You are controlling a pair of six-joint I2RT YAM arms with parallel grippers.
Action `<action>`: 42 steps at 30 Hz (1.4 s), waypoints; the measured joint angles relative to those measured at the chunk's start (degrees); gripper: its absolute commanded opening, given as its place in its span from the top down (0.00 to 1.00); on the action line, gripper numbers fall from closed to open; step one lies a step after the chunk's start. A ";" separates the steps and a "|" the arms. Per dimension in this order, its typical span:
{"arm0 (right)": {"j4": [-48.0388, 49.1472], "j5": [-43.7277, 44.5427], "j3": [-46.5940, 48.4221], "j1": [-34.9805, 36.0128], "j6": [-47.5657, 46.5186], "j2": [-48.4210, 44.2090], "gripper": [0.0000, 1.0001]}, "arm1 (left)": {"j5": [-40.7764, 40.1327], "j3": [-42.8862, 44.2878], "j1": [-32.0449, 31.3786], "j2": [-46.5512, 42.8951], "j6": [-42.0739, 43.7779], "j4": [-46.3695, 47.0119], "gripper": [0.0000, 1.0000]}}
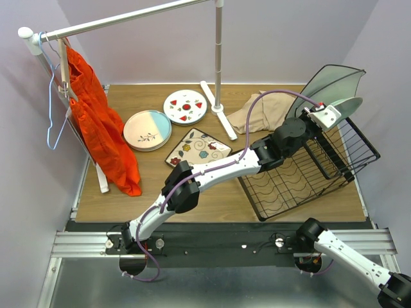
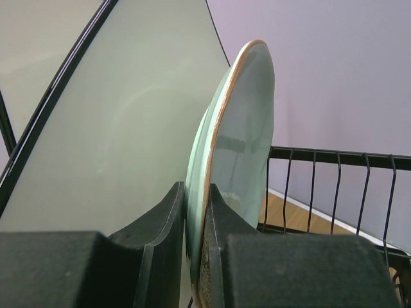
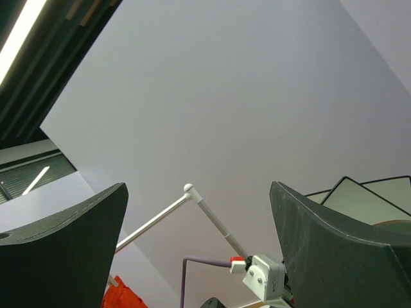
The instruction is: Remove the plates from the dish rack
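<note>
On my overhead feed the left arm (image 1: 215, 168) is a chain of white tubular links joined by bulky black joint housings. The right arm (image 1: 350, 251) is built the same way. A thin purple cable (image 1: 282, 92) loops out by the left arm's black base (image 1: 131, 263) and follows the links to the wrist, which ends in a blocky white housing (image 1: 326, 116) with a small red mark. The left gripper (image 2: 196, 192) has matte black fingers (image 2: 160, 250) with rounded, wedge-shaped tips. The right gripper (image 3: 198, 187) has broad dark grey fingers (image 3: 70, 250), smooth-faced with curved edges.
</note>
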 measured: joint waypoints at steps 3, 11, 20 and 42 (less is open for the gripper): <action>0.00 0.15 0.00 0.00 -0.02 0.00 0.00 | 0.26 0.00 0.00 0.00 0.28 0.04 1.00; 0.02 0.42 -0.09 0.00 -0.24 0.00 0.00 | 0.33 0.00 -0.28 -0.02 1.57 0.07 1.00; 0.02 0.92 -0.11 0.20 -0.61 0.00 0.00 | 0.28 0.04 -0.66 -0.11 3.10 0.00 1.00; 0.07 1.49 -0.11 0.61 -1.05 0.00 0.00 | -1.03 0.66 -1.53 -0.92 5.51 -1.46 1.00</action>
